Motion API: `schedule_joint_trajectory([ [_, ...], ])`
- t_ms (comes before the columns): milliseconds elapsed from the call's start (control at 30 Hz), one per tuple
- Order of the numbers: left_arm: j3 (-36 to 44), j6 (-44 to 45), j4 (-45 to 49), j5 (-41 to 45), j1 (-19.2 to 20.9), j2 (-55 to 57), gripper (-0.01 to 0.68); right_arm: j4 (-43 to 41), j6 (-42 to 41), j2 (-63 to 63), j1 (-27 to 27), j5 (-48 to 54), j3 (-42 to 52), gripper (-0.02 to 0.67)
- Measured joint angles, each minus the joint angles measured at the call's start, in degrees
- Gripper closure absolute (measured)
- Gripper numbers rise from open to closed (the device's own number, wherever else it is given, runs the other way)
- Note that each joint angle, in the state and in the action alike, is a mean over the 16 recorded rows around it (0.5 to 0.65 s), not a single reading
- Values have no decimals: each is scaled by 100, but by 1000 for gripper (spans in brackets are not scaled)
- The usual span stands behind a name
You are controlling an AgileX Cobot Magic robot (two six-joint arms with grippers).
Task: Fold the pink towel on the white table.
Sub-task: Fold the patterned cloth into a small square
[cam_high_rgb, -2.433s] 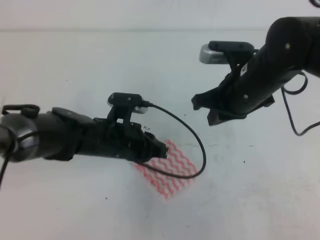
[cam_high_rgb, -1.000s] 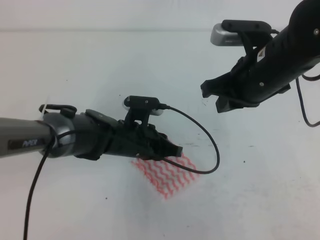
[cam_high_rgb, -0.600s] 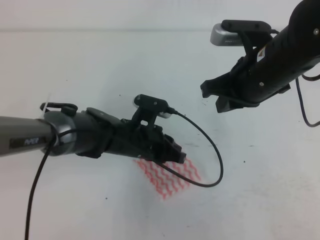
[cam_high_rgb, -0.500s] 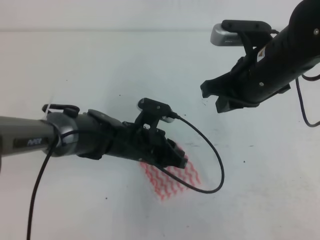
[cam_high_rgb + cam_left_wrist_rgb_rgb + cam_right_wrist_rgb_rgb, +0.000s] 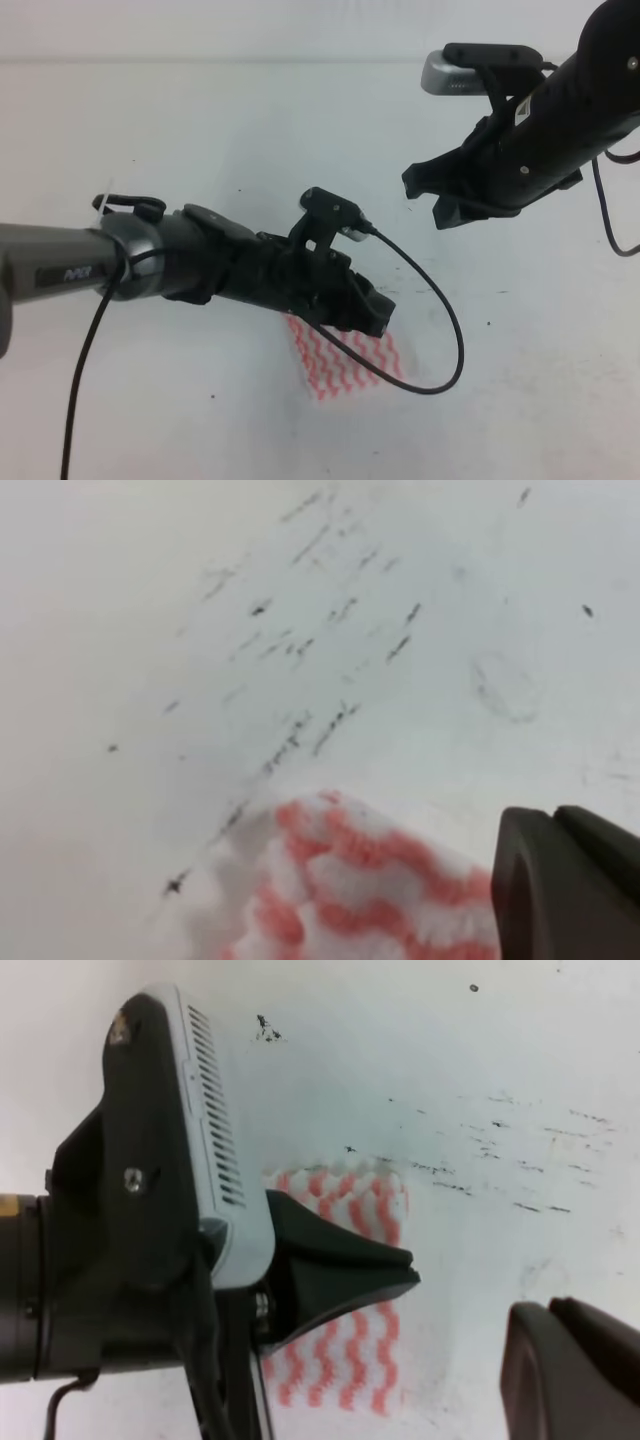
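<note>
Exterior high view showed the thin pink-and-white zigzag-striped pink towel (image 5: pixel 345 360) lying flat on the large plain white table (image 5: pixel 200 120), a little below and right of the middle of that view. Only its lower part was visible there; its upper edge was covered by the left gripper (image 5: pixel 372 312), a black pincer at the end of a long grey-and-black arm reaching in from the left edge. That gripper sat over the towel's top edge, and I could not tell whether its jaws were apart or together, nor whether they pinched cloth. A black cable (image 5: pixel 440 340) looped from the small camera on that arm down across the towel's right side.

From the left wrist, the towel's fuzzy striped corner (image 5: pixel 350 880) filled the bottom middle, with one dark finger (image 5: pixel 565 885) just right of it and scuffed white tabletop (image 5: pixel 300 630) beyond.

From the right wrist, the towel (image 5: pixel 345 1260) lay beneath the left arm's silver-grey camera housing (image 5: pixel 190 1120) and a dark pointed finger (image 5: pixel 340 1270) above its middle.

The right gripper (image 5: pixel 432 200), black and hanging well apart from the towel at upper right, held nothing, its two fingers closed together.
</note>
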Motion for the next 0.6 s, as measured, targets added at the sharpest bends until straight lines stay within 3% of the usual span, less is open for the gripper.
schedule_joint_trajectory([
  [600,-68,-1095,528,-397,0,-2,677,-2,-29,-3,0,-5,3,667],
])
